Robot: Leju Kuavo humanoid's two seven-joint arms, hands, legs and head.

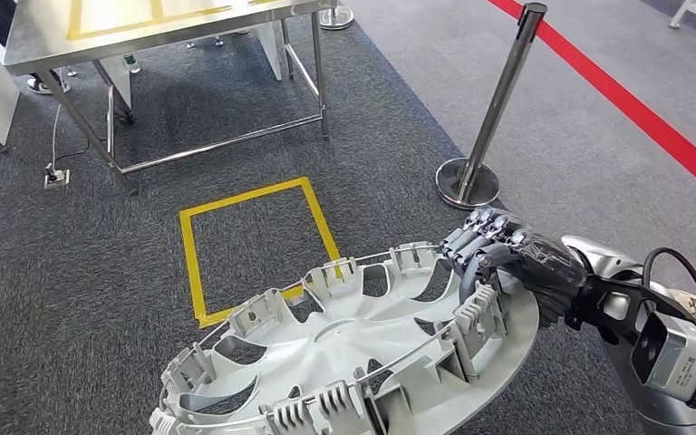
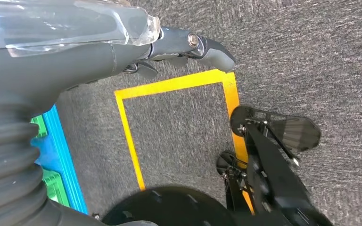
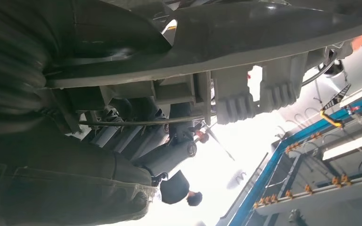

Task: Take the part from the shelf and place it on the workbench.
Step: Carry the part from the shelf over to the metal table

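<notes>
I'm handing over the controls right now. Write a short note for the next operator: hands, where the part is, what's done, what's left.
Right hand: grips the rim of the wheel cover, fingers curled over its edge.
Left hand: its thumb is spread over the carpet with nothing in it; it seems open.
Wheel cover: off the shelf, carried inner face up, low in front of the robot.
Workbench: ahead and to the left, beyond the yellow floor square.
Left: approach the workbench and set the cover on it, keeping clear of the stanchion on the right.

part (image 1: 362, 362): bottom edge of head view is cutting off its lower rim
right hand (image 1: 507, 258): part's rim is hiding the fingertips
workbench (image 1: 145, 27): top edge is cropping it
left hand (image 2: 122, 42): fingers are showing only partly, grasp unclear
</notes>
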